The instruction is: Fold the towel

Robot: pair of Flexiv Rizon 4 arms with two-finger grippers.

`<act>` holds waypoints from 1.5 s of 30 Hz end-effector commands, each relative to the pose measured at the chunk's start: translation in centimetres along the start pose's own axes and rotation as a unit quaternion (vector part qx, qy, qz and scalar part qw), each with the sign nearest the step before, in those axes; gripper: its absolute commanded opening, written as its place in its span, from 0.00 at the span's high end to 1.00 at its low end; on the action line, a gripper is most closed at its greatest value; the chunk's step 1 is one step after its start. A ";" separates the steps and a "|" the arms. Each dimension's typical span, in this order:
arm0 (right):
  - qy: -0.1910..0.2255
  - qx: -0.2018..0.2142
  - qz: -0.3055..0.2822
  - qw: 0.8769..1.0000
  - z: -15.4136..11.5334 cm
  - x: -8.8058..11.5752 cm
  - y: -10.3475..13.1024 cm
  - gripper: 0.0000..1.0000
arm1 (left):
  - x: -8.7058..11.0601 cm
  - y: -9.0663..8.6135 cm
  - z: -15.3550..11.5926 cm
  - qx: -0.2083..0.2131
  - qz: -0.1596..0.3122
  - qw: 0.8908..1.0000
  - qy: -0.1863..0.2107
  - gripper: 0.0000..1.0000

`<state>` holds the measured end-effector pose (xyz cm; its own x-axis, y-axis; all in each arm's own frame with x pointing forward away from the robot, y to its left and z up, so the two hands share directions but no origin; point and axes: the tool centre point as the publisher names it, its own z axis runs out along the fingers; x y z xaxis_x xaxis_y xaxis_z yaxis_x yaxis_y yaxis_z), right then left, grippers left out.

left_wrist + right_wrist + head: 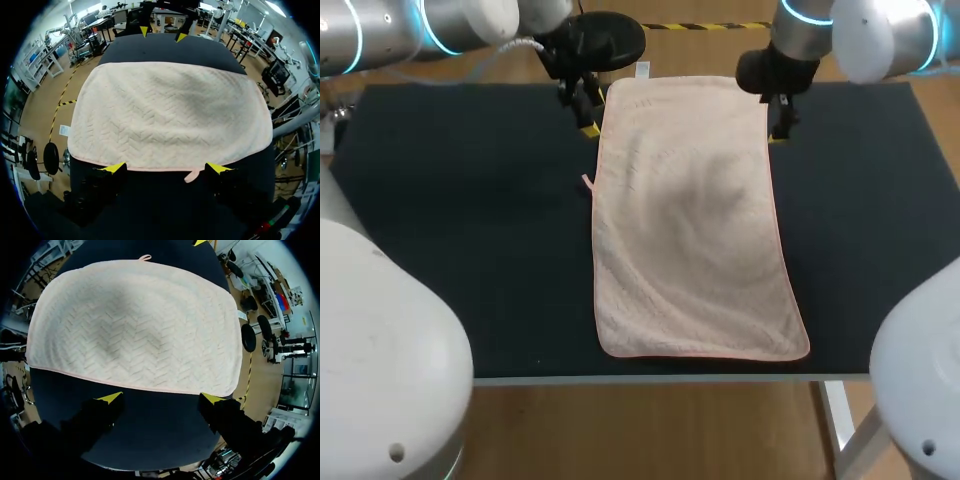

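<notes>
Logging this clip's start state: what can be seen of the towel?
The towel is pale pink with a herringbone weave, a darker pink hem and a small loop on its left edge. It lies spread out, unfolded and slightly rumpled, on the dark table, its long side running away from the robot. The open left gripper and right gripper stand beside its far corners, neither clamping it.

A dark table [440, 220] carries a pale pink towel [690, 220], spread flat lengthwise down its middle.
</notes>
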<state>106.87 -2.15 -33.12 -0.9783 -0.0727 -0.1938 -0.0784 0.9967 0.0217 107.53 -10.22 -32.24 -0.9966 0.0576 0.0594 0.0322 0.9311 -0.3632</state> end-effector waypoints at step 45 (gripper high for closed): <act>0.122 -0.018 0.070 0.990 9.4 2.1 0.4 0.00 | 1.6 0.8 10.9 -0.063 0.016 0.996 0.060 0.00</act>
<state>106.17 -1.56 -42.40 -0.9972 0.0579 0.0471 0.0610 0.9959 0.0675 105.15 -12.86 -42.16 -0.9782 0.1246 0.1662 0.0788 0.9630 -0.2578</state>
